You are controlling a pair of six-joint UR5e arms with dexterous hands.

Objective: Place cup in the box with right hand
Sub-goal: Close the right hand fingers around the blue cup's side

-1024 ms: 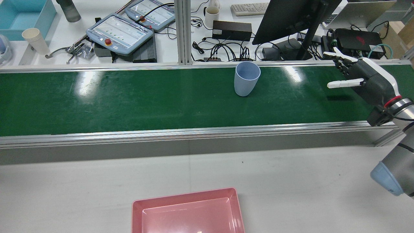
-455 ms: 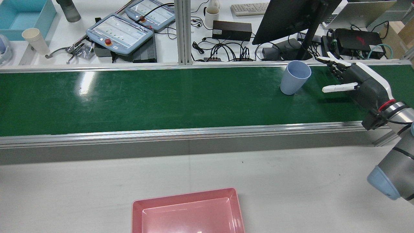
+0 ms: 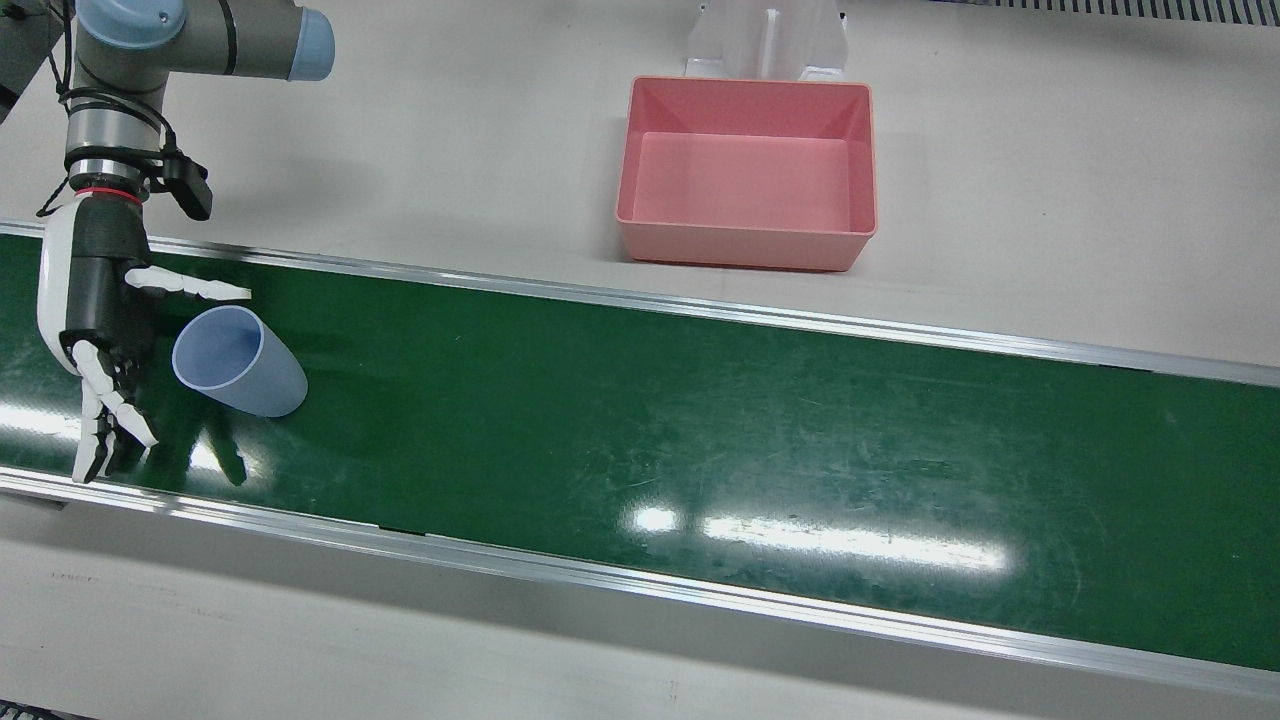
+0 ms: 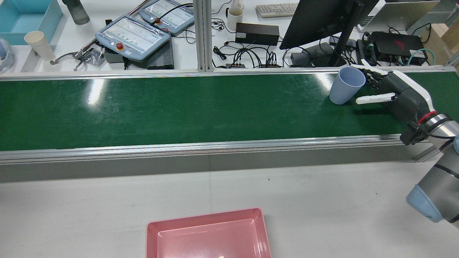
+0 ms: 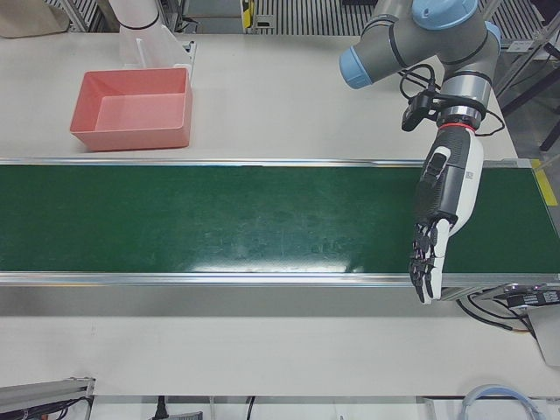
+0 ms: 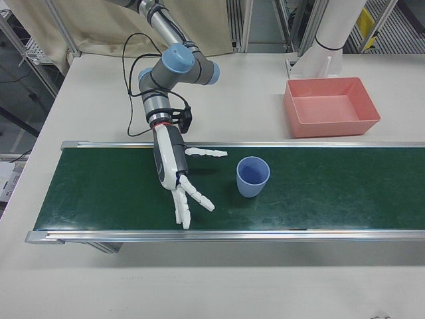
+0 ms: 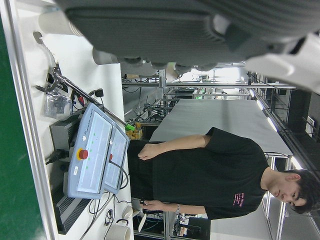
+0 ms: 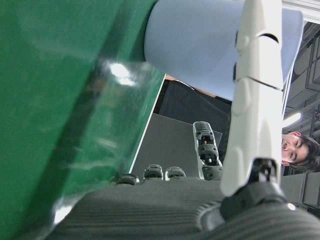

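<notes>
1. My right hand (image 3: 95, 300), far left of the front view, spreads its fingers (image 3: 190, 288) wide, holding nothing.
2. The blue cup (image 3: 235, 362) stands upright just beyond the tips of thumb and fingers on the green belt (image 3: 700, 420).
3. The pink box (image 3: 745, 170) sits top centre on the table (image 3: 1050, 200).
4. My left hand (image 5: 442, 214) hangs open, empty.

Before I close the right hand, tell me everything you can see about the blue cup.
The cup is a plain pale blue tumbler with no handle, matte like plastic, and looks empty. It stands upright, mouth up, on the green belt near the far rail. The open right hand is right beside it, fingers spread but not yet around it; whether any finger touches it cannot be told. The pink box sits well away, on the white table.
</notes>
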